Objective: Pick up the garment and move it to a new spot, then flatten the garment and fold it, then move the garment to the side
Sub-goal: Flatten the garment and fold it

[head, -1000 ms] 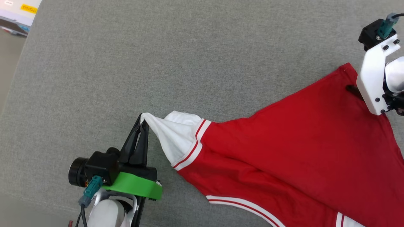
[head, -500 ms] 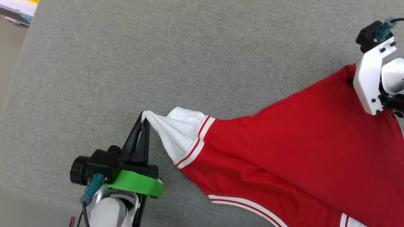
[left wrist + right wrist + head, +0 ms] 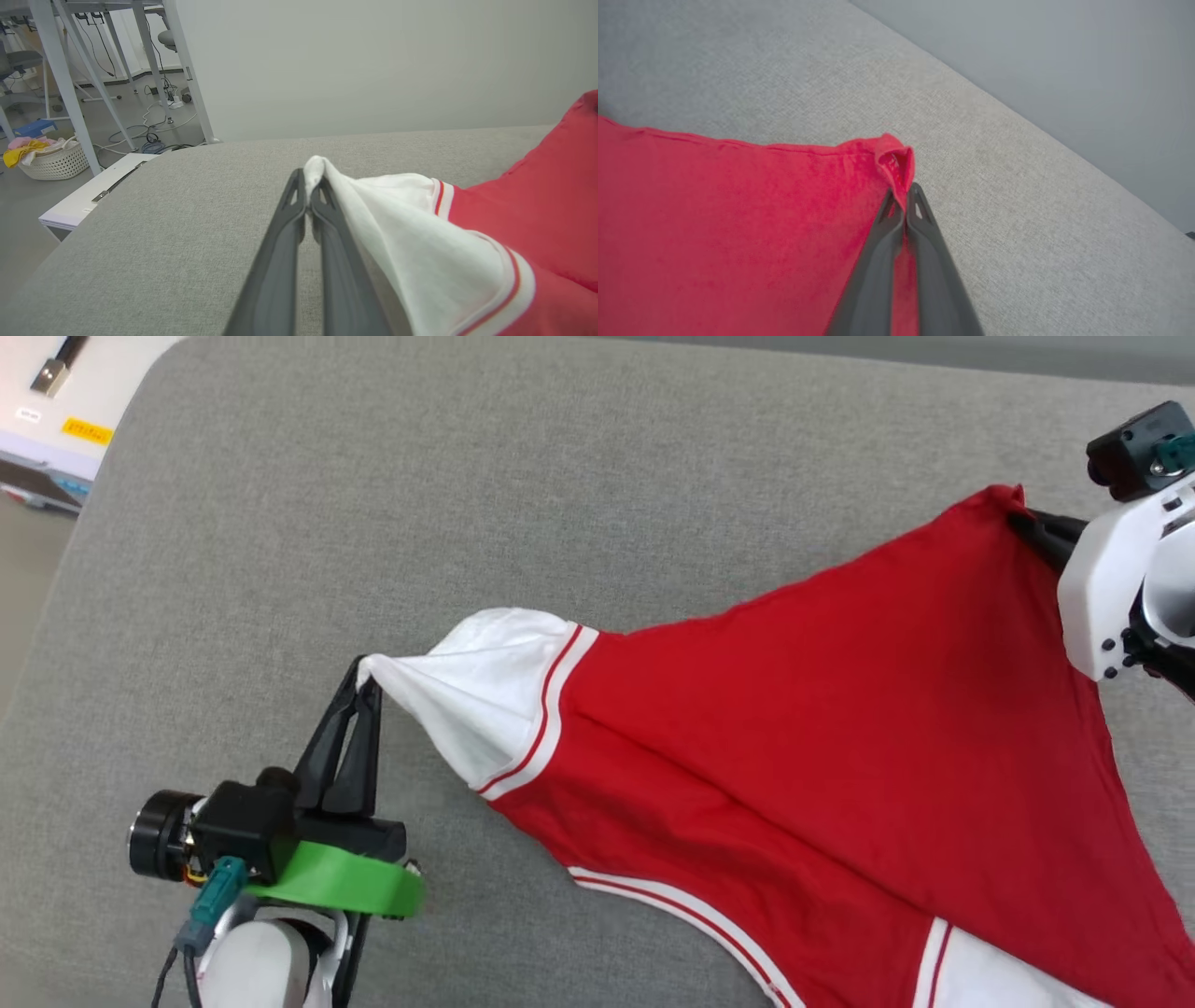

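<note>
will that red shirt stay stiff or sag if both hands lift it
Likely floppy: the red shirt pulls into creases between the left hand and right hand, so its middle should sag. Probably light, as fingertip pinches hold it. The thin pinched sleeve might slip out.

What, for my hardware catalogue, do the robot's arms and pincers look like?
Left pincer: two long dark tapered fingers on a green bracket, with a black camera and teal plug. Right pincer: like fingers on a white bracket with black screws.
</note>
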